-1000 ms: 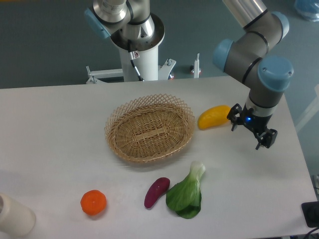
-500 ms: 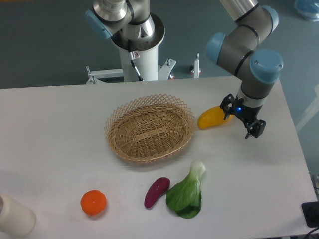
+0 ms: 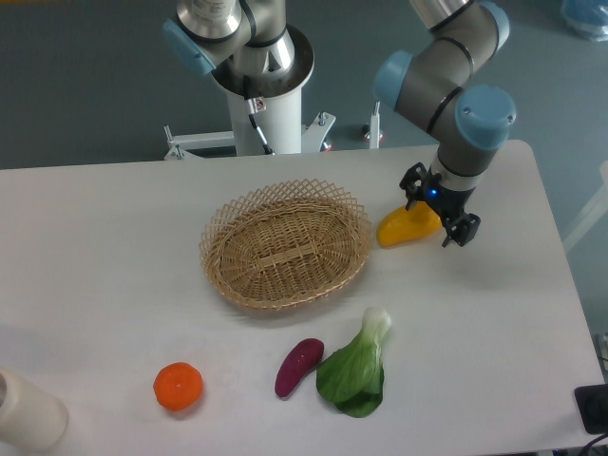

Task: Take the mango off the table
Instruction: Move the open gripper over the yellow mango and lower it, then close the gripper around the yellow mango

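Observation:
The mango [image 3: 403, 227], glossy yellow-orange and oblong, lies on the white table [image 3: 114, 247] just right of the wicker basket. My gripper [image 3: 438, 211] hangs over the mango's right end, open, with one dark finger [image 3: 412, 180] behind the fruit and the other [image 3: 462, 231] off its right tip. The gripper body hides that right tip of the mango. How high the fingers stand above the table I cannot judge.
A wicker basket [image 3: 285, 243] sits mid-table. In front of it lie a purple eggplant [image 3: 297, 366], a green bok choy [image 3: 356, 366] and a round orange fruit [image 3: 178, 386]. A white cylinder [image 3: 24, 413] stands at the front left corner. The robot base [image 3: 261, 81] rises behind the table.
The arm has swung left and back over the last second, carrying the open gripper from right of the mango to over its right end. The mango has not moved.

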`<act>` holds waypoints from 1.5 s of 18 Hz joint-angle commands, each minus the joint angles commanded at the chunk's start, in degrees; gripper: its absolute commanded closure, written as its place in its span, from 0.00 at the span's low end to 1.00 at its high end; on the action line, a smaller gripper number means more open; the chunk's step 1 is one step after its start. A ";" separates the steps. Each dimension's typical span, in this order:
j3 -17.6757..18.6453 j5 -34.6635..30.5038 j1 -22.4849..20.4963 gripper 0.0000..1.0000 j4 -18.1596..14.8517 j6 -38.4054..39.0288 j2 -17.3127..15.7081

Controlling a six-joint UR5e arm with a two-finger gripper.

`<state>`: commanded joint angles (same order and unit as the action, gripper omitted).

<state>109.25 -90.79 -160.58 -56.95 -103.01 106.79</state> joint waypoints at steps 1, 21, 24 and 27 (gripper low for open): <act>0.26 0.00 0.09 0.00 0.26 0.00 0.00; 5.36 -1.14 0.97 0.00 5.88 1.58 0.79; 5.98 -1.23 0.97 0.00 7.30 1.76 0.88; 6.68 -1.23 1.06 0.00 7.73 1.93 0.88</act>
<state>115.93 -92.02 -159.52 -49.22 -101.08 107.67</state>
